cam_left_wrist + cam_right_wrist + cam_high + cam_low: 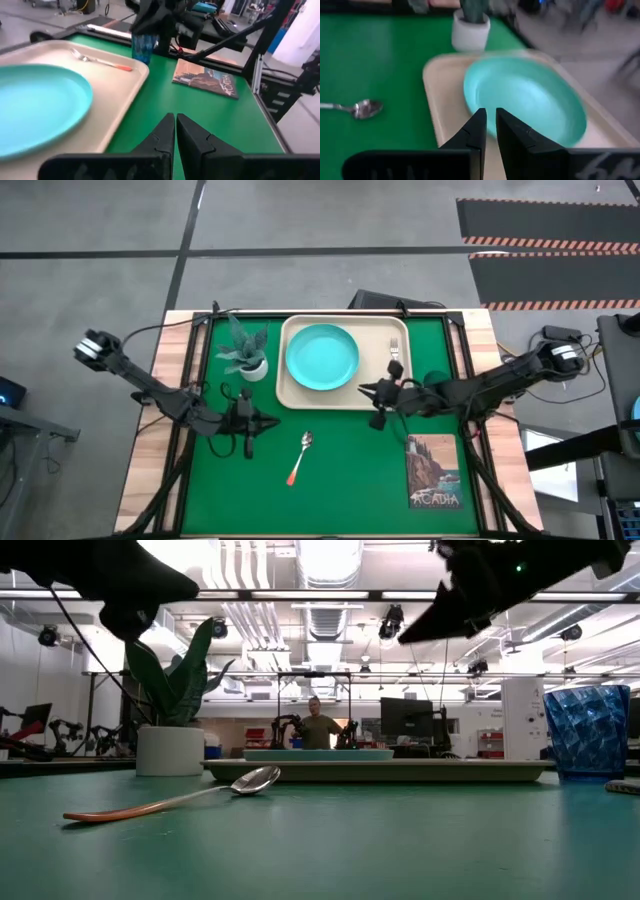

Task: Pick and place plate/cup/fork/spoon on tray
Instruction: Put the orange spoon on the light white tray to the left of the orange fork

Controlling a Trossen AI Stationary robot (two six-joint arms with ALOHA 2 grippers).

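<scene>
The turquoise plate (pixel 322 357) lies on the beige tray (pixel 345 396) at the table's far middle. The fork (pixel 394 352) lies along the tray's right part. On the green mat in front of the tray rests the spoon (pixel 301 456), bowl toward the tray. The blue cup (pixel 587 730) stands on the mat right of the tray. My right gripper (pixel 490 122) hovers above the tray's near right corner and points at the plate; its fingers are nearly together with nothing between them. My left gripper (pixel 175 125) hangs shut over the mat, left of the spoon.
A green plant in a white pot (pixel 247 350) stands at the tray's left end. A picture book (pixel 433 472) lies on the mat at the near right. Bare mat stretches around the spoon. A person (pixel 318 728) sits in the room far behind the table.
</scene>
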